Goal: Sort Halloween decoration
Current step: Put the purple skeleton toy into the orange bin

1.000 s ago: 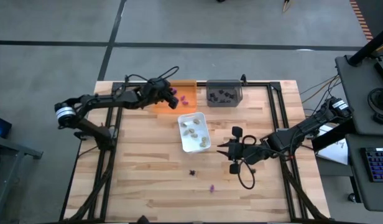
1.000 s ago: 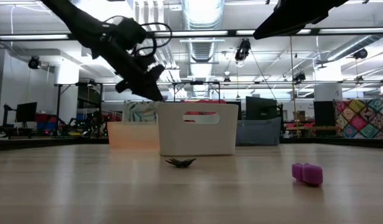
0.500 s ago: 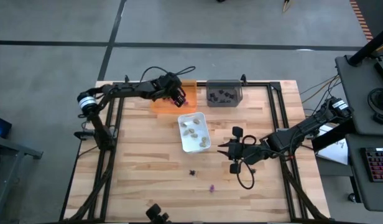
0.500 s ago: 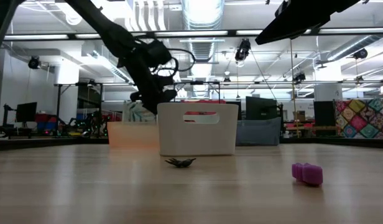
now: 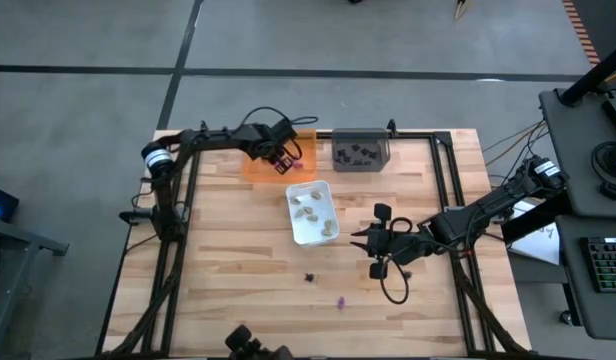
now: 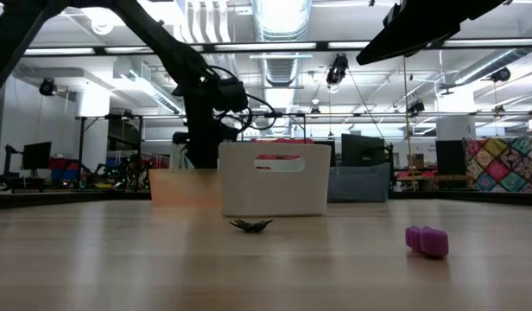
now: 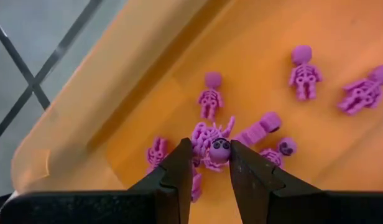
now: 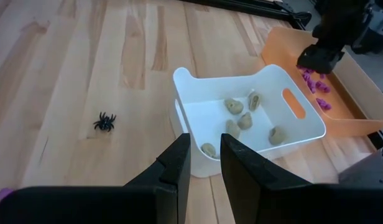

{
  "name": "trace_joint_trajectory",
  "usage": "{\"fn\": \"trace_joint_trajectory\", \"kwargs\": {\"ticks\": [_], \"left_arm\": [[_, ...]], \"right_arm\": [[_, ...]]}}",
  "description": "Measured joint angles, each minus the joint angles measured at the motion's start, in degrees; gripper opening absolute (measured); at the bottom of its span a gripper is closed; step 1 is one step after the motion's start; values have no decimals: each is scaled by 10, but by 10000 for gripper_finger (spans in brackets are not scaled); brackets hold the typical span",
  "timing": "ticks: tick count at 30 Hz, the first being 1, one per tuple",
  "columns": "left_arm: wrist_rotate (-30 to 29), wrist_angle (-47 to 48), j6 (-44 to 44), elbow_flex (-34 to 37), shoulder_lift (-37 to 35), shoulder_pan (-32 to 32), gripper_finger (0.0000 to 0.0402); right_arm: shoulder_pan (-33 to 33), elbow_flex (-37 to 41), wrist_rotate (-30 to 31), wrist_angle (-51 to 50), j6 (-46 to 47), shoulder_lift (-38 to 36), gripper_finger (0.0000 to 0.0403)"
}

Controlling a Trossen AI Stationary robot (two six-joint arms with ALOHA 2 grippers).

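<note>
Wooden table (image 5: 238,290) — stray spider (image 5: 309,277), trays

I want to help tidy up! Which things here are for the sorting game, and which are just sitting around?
For the sorting:
purple skeletons in the orange tray
beige pieces in the white tray
black pieces in the grey tray
black spider loose on the table
loose purple piece

Just lying about:
keyboard
quilt

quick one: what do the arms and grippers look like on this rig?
Both arms are dark, thin and jointed. The left arm has a pale ring at its elbow and looping black cable near the wrist. The right arm trails a black cable loop. Both have flat black fingers.
</note>
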State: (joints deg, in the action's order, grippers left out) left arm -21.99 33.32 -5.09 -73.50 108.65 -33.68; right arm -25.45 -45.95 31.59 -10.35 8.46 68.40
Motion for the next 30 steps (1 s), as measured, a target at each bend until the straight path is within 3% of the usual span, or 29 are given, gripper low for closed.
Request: {"fn": "trace_joint_trajectory", "kwargs": {"ticks": [20, 30], "left_arm": [[-24, 10, -4, 0, 19, -3, 79], [-25, 12, -14, 0, 19, -3, 145]], "right_arm": [[0, 0, 0, -1, 6, 0, 77], [0, 0, 0, -1, 6, 0, 77]]}}
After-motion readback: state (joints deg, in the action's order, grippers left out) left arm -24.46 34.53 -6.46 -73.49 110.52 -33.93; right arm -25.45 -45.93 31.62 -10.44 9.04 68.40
